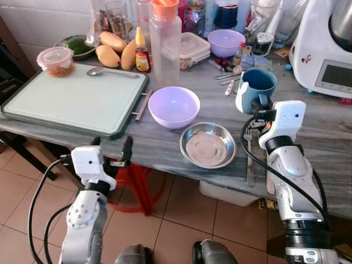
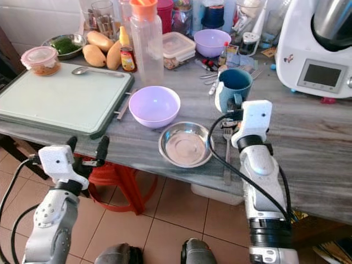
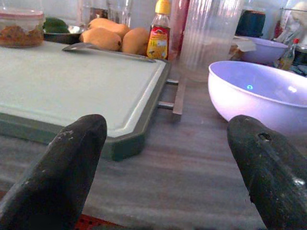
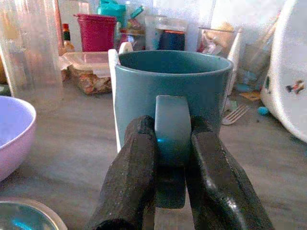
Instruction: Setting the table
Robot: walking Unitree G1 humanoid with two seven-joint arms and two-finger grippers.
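A teal mug (image 1: 256, 87) is held upright in the air over the right of the grey counter, its handle pinched between the black fingers (image 4: 134, 167) of my right gripper (image 1: 260, 104), which is shut on it. A lilac bowl (image 1: 174, 106) sits at the counter's middle, with a steel dish (image 1: 208, 144) just in front of it. A fork (image 1: 250, 157) lies right of the dish, partly under my right arm. My left gripper (image 1: 113, 151) hovers open at the counter's front edge, short of the green cutting board (image 1: 71, 99).
On the board's far edge lie a spoon (image 1: 110, 71) and a lidded food tub (image 1: 55, 60). Behind stand a clear pitcher (image 1: 165, 41), sauce bottle (image 1: 142, 54), mangoes (image 1: 113, 47), a second lilac bowl (image 1: 225, 42) and loose cutlery. A white appliance (image 1: 324, 47) fills the far right. A red stool (image 1: 135, 181) is below the counter.
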